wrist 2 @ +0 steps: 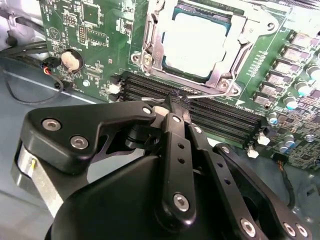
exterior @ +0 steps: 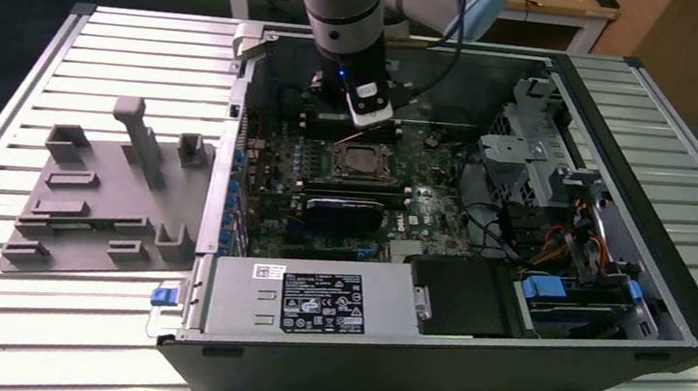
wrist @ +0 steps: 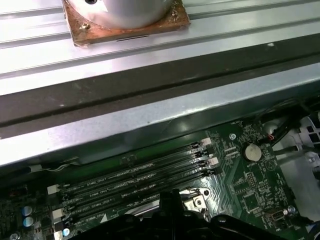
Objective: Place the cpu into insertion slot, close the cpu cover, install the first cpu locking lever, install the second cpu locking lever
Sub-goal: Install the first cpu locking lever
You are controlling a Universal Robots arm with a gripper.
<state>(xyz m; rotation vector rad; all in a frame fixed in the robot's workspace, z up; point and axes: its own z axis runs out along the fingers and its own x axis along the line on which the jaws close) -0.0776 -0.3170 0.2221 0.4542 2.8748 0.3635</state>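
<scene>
The cpu [wrist 2: 200, 42] lies flat in the insertion slot [exterior: 338, 163], its dull silver top showing through the square window of the cpu cover [wrist 2: 152, 40], which is down over it. The gripper [wrist 2: 175, 100] hangs just beside the socket, over the edge of the long black memory slots [wrist 2: 220, 115]. Its fingers are drawn together, with no gap visible between the tips. A thin wire locking lever [wrist 2: 205, 95] runs along the socket's near side and meets those tips; whether they pinch it or only press on it is hard to make out. In the exterior view the arm reaches down into the open computer case [exterior: 436, 360], which lies on a slatted table [exterior: 49, 339] beside a grey fixture [exterior: 115, 200].
</scene>
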